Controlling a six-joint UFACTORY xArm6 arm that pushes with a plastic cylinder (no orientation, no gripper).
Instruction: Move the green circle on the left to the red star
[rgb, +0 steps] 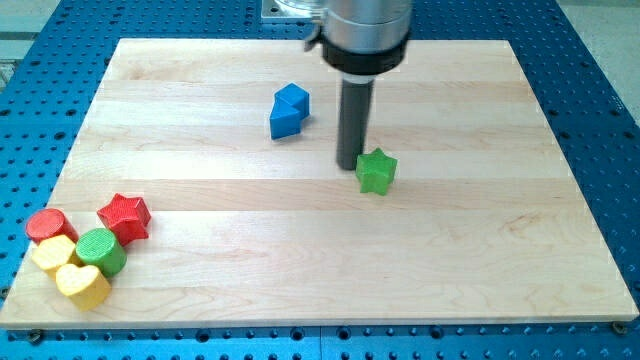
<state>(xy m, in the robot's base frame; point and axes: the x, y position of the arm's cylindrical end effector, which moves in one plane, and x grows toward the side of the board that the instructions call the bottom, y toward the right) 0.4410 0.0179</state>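
My tip has no jaws to stand apart or together; it is a plain dark rod end resting on the board, clamped on nothing, just beside the green star, which sits at its right in the view, close enough that I cannot tell whether they touch.

The wooden board spreads out from my tip in all directions, with most of its bare surface toward the view's bottom and left. Up and to the left of my tip, near but apart, lie two blue blocks, a cube and a triangle. Well away toward the view's bottom left sits the cluster that matters. The red star is the nearest of it to my tip. The green circle lies just below and left of that star, apparently already touching it or nearly so. Farther still are the red circle, a yellow block and the yellow heart, packed against the green circle.

To do the step well, I judge my tip should travel wide around the green star, come in below and left of the green circle between it and the yellow pieces, and nudge only briefly toward the star, since a long push would scatter the cluster
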